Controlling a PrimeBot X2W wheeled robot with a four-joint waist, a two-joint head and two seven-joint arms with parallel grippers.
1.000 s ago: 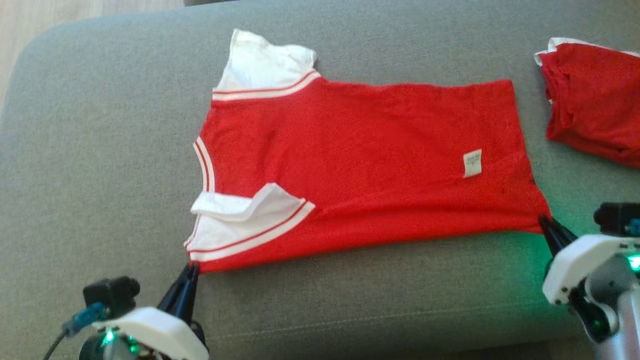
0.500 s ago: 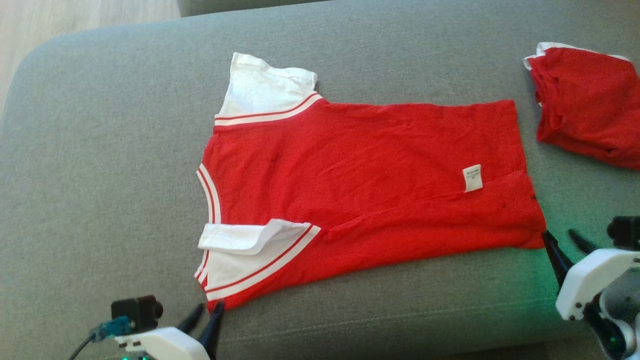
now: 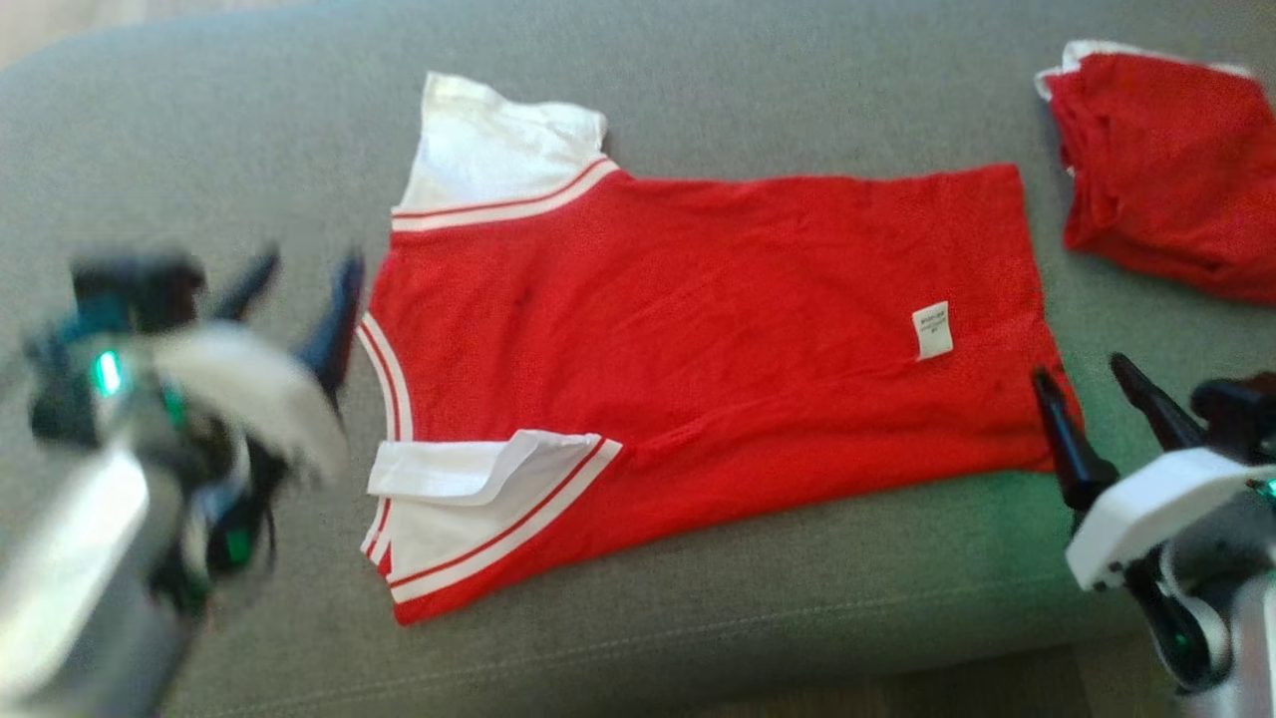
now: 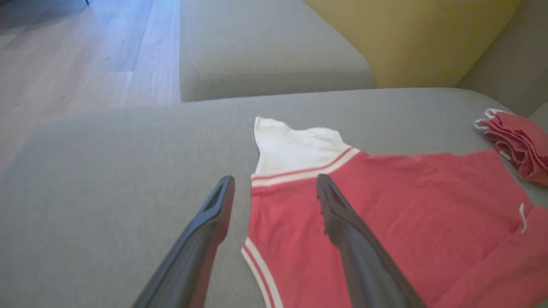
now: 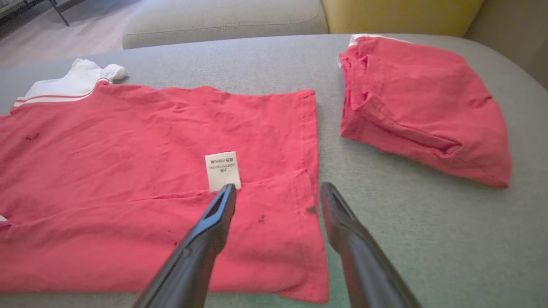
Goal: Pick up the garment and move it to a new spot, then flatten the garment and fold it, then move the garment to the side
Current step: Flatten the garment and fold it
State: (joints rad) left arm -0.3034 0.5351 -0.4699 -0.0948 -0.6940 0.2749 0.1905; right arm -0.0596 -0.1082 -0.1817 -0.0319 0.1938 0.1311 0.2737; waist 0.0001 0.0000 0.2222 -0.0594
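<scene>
The garment (image 3: 698, 329) is a red T-shirt with white sleeves, spread flat on the grey cushion (image 3: 698, 80), collar to the left and hem to the right. Its near sleeve is folded over on itself. My left gripper (image 3: 304, 274) hovers open beside the collar, holding nothing; in the left wrist view its fingers (image 4: 274, 188) straddle the shirt's (image 4: 385, 222) shoulder edge below the far sleeve. My right gripper (image 3: 1082, 374) stands open at the hem's near corner, empty. The right wrist view has this gripper (image 5: 278, 188) over the hem of the shirt (image 5: 128, 141), by a white label (image 5: 222, 170).
A second red garment (image 3: 1166, 170), folded into a bundle (image 5: 424, 107), lies at the cushion's far right. Wooden floor (image 4: 85, 55) lies beyond the cushion's left end. Another grey cushion (image 4: 265, 42) and a yellow one (image 4: 411, 34) stand behind.
Both grippers have let go of the shirt's near edge and opened. The left arm has swung up beside the collar; the right has moved slightly along the hem. The camera shifted too.
</scene>
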